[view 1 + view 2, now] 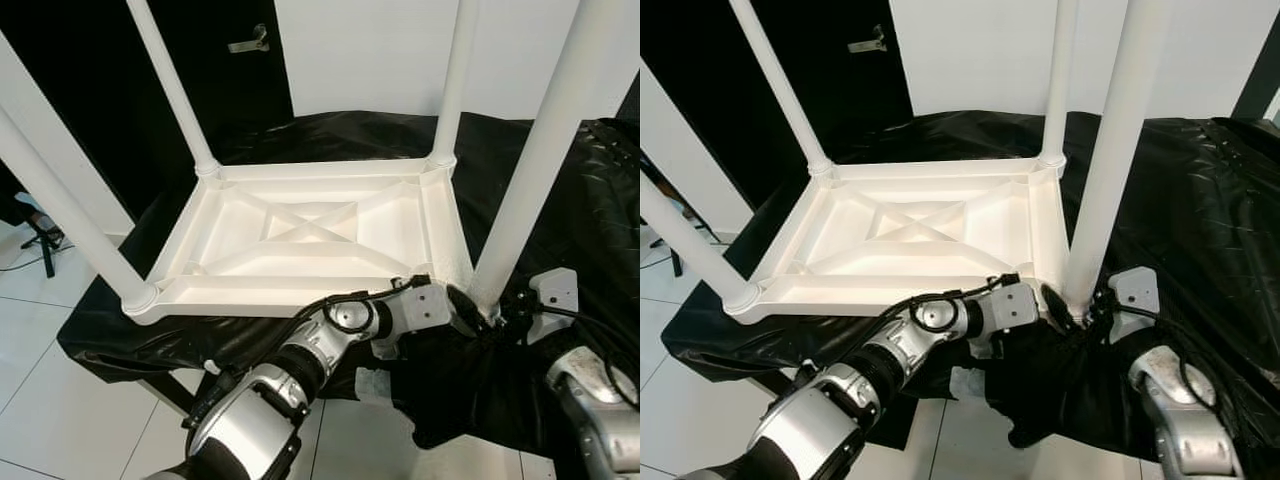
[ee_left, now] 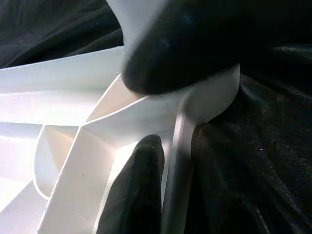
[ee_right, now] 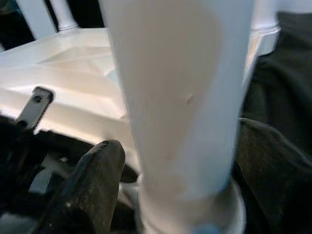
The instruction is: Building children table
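A white plastic children's table (image 1: 250, 297) lies upside down on a surface draped in black sheet, with its legs pointing up. My left gripper (image 1: 462, 305) reaches across to the near right corner; in the left wrist view one black finger (image 2: 141, 185) lies inside the frame and the other lies outside against its rim, shut on that corner. My right gripper (image 1: 510, 305) holds the base of the near right leg (image 1: 535, 160). In the right wrist view its fingers (image 3: 92, 185) flank the leg (image 3: 175, 87).
The black sheet (image 1: 560, 200) hangs over the surface's edges towards the white tiled floor (image 1: 60, 400). A dark door with a handle (image 1: 248, 43) and a white wall stand behind. A tripod foot (image 1: 40, 240) stands on the floor at left.
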Controlling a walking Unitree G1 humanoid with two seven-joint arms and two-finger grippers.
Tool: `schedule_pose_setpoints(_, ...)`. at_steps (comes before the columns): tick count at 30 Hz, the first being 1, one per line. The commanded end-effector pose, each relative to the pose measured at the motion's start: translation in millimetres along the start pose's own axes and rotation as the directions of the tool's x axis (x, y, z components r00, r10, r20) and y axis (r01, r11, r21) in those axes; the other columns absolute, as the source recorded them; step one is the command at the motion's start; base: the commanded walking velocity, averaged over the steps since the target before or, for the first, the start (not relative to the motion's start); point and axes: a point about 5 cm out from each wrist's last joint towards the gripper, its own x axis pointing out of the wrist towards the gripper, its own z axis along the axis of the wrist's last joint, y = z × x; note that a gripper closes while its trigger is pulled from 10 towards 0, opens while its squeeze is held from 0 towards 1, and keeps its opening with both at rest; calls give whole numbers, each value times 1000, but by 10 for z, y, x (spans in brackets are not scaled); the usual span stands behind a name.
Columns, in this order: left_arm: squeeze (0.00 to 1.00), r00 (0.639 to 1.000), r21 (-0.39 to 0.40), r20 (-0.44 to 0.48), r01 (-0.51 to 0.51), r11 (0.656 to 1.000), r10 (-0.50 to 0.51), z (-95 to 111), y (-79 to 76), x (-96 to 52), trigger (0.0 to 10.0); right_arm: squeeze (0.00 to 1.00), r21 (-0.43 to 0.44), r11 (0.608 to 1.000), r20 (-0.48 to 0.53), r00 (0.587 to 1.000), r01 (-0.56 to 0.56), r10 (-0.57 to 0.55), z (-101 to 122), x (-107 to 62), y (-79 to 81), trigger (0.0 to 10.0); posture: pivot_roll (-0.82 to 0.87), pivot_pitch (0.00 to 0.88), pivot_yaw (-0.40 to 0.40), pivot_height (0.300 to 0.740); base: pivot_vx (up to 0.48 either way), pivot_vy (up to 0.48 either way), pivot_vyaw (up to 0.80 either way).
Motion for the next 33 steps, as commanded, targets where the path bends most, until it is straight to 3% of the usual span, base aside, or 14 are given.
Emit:
schedule_pose_setpoints(1, 0, 982, -114, -187, -22, 993, 0, -375, -360, 53, 10000, 0, 8, 999, 3, 999, -38, 38, 0, 27, 34, 10000, 16, 0, 75, 740, 0, 0, 0)
schedule_pose_setpoints(2, 0, 982, -113, -189, -22, 993, 0, -383, -360, 47, 10000, 0, -8, 994, -33, 993, -110, 110, -40, -1, -5, 0, 19, 0, 77, 740, 0, 0, 0)
schedule_pose_setpoints(4, 0, 982, -113, -191, -22, 993, 0, -394, -360, 40, 10000, 0, -18, 980, -83, 977, -199, 197, -87, -43, -60, 0, 19, 0, 77, 740, 0, 0, 0)
schedule_pose_setpoints(11, 0, 981, -111, -193, -26, 994, 4, -408, -340, 21, 10000, 0, -62, 980, -94, 978, -191, 184, -55, -27, -275, 0, 25, 0, 87, 740, 0, 0, 0)
schedule_pose_setpoints(19, 0, 981, -110, -191, -20, 994, -2, -415, -349, 14, 10000, 0, -32, 982, -92, 979, -185, 181, -100, -44, -185, 0, 29, 0, 93, 740, 0, 0, 0)
schedule_pose_setpoints(22, 0, 981, -109, -192, -15, 994, -6, -423, -362, 12, 10000, 0, -9, 996, -53, 994, -94, 93, -129, -26, -58, 0, 31, 0, 92, 740, 0, 0, 0)
schedule_pose_setpoints(24, 0, 981, -110, -193, -16, 994, -6, -423, -362, 12, 10000, 0, 45, 991, -3, 992, 126, -126, -145, 3, 30, 0, 33, 0, 92, 740, 0, 0, 0)
schedule_pose_setpoints(25, 0, 981, -110, -193, -16, 994, -6, -423, -362, 12, 10000, 0, 45, 991, -3, 992, 126, -126, -145, 3, 30, 0, 33, 0, 92, 740, 0, 0, 0)
schedule_pose_setpoints(26, 0, 981, -110, -194, -17, 994, -5, -424, -362, 11, 10000, 0, 78, 967, 4, 970, 242, -243, -163, -6, 68, 0, 31, 0, 93, 740, 0, 0, 0)
schedule_pose_setpoints(27, 0, 981, -110, -194, -17, 994, -5, -424, -362, 11, 10000, 0, 78, 967, 4, 970, 242, -243, -163, -6, 68, 0, 31, 0, 93, 740, 0, 0, 0)
schedule_pose_setpoints(28, 0, 981, -110, -194, -16, 994, -6, -426, -364, 11, 10000, 0, 104, 931, 10, 936, 349, -352, -171, -35, 124, 0, 31, 0, 93, 740, 0, 0, 0)
schedule_pose_setpoints(30, 0, 981, -110, -194, -16, 994, -6, -426, -364, 11, 10000, 0, 104, 931, 10, 936, 349, -352, -171, -35, 124, 0, 31, 0, 93, 740, 0, 0, 0)
schedule_pose_setpoints(32, 0, 981, -108, -196, -12, 994, -9, -430, -372, 12, 10000, 0, 130, 838, 32, 843, 529, -537, -142, -121, 228, 0, 23, 0, 93, 740, 0, 0, 0)
schedule_pose_setpoints(33, 0, 981, -108, -196, -12, 994, -9, -430, -372, 12, 10000, 0, 130, 838, 32, 843, 529, -537, -142, -121, 228, 0, 23, 0, 93, 740, 0, 0, 0)
